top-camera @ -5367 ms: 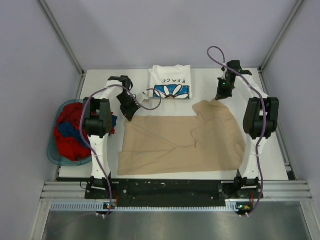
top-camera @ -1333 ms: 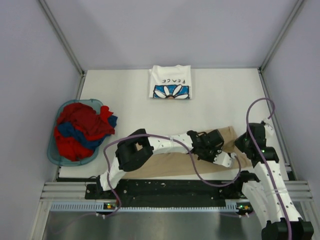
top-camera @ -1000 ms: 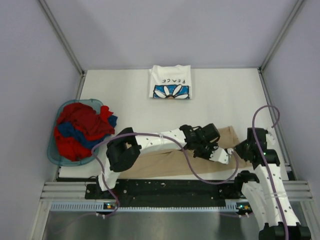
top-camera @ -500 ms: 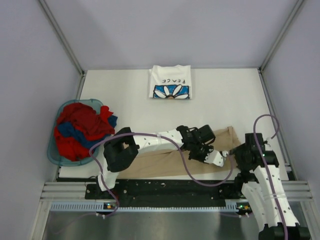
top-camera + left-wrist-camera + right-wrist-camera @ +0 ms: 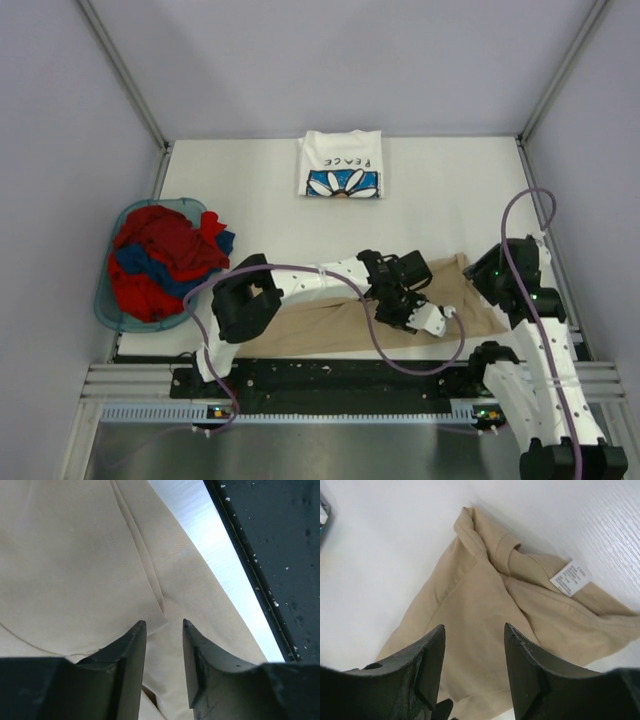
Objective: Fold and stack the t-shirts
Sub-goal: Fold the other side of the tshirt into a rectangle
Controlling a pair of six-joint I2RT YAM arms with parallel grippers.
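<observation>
Lying beneath both end effectors: tan t-shirt (image 5: 330, 322)

A robotics lab test cell, not a home. Enclosed by plain grey-lilac panels (image 5: 300, 60) in aluminium framing (image 5: 120, 70). White table (image 5: 450, 190) with a black base rail (image 5: 340, 378) bolted along the near edge, two white arms mounted there, purple cables (image 5: 520, 215) looping free. Laundry as props: teal basket (image 5: 108, 305), folded printed shirt (image 5: 341, 164).
</observation>
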